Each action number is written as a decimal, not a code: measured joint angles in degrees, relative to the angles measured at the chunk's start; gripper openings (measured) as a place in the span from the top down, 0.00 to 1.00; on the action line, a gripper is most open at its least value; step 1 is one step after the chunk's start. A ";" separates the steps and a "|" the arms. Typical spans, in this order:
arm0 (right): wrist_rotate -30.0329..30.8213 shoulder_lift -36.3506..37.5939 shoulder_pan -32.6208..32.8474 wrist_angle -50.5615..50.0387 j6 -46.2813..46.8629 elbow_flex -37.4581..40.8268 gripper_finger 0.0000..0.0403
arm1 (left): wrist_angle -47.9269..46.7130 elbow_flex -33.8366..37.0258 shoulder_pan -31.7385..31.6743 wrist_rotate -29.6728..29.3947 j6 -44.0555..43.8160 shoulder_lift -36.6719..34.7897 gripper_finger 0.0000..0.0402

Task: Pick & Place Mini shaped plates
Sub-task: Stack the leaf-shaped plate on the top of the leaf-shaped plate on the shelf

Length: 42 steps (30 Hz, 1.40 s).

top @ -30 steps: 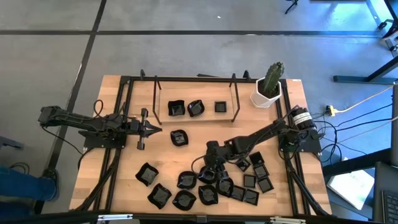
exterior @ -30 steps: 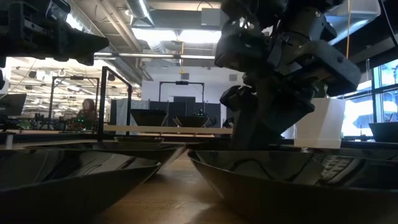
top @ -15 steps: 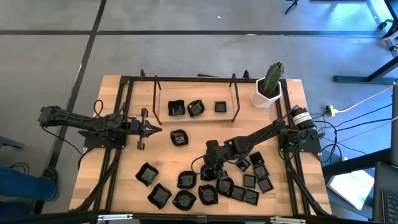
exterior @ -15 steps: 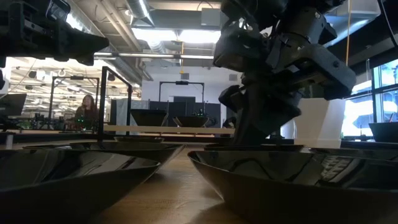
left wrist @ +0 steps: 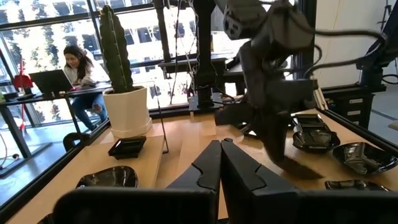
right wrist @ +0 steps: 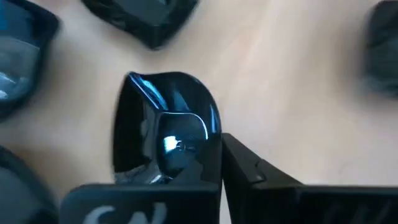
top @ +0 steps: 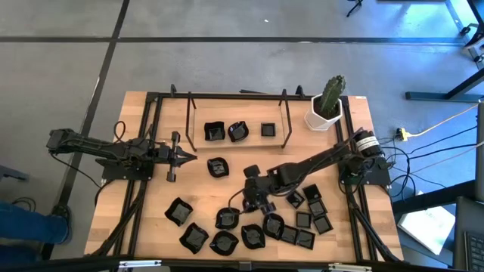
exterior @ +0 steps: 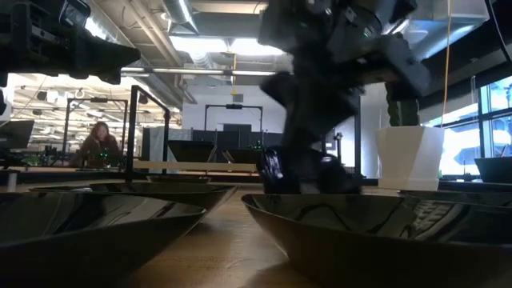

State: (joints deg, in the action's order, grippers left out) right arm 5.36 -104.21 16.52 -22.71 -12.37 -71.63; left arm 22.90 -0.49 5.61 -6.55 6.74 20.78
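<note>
Several mini shaped plates, tiny glossy black dishes, lie in a cluster on the wooden table's near half. One more sits mid-table, and three rest inside a wire frame at the far side. My right gripper hangs above the cluster's left part, slanting down, shut on one rounded plate. The low view shows it as a blurred dark shape above the tabletop. My left gripper waits shut and level at the table's left, its fingers together and touching nothing. My right gripper pinches the plate's rim on one side, one finger on the inside of the dish and the other finger outside it. The fingers slant down from the table's right. The plate sits tilted, lifted clear of the wood.
A white pot with a green cactus stands at the far right corner. The wire frame's posts rise at the far middle. Bare wood lies between the frame and the cluster. Cables run along both table sides. A person sits at a desk in the room beyond.
My right gripper has taken hold of one plate in the cluster, then risen and moved a little toward the table's far left, rolling about its own axis. The plate has come up off the wood, tilted.
</note>
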 joint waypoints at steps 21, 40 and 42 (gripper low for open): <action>1.68 3.90 -21.90 -15.29 -32.96 -22.25 1.00 | -0.43 0.00 -0.01 -2.71 0.02 -0.02 0.98; -18.63 -5.98 -39.79 -11.51 -38.89 -24.57 1.00 | -0.43 0.00 -0.01 -7.18 3.02 0.00 0.99; -18.35 -7.25 -40.09 -11.46 -39.30 -24.55 1.00 | -0.42 0.00 -0.01 -7.30 3.02 0.00 0.99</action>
State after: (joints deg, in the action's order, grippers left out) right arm -12.99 -111.46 -23.58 -34.17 -51.67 -96.18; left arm 22.48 -0.49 5.61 -13.85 9.76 20.78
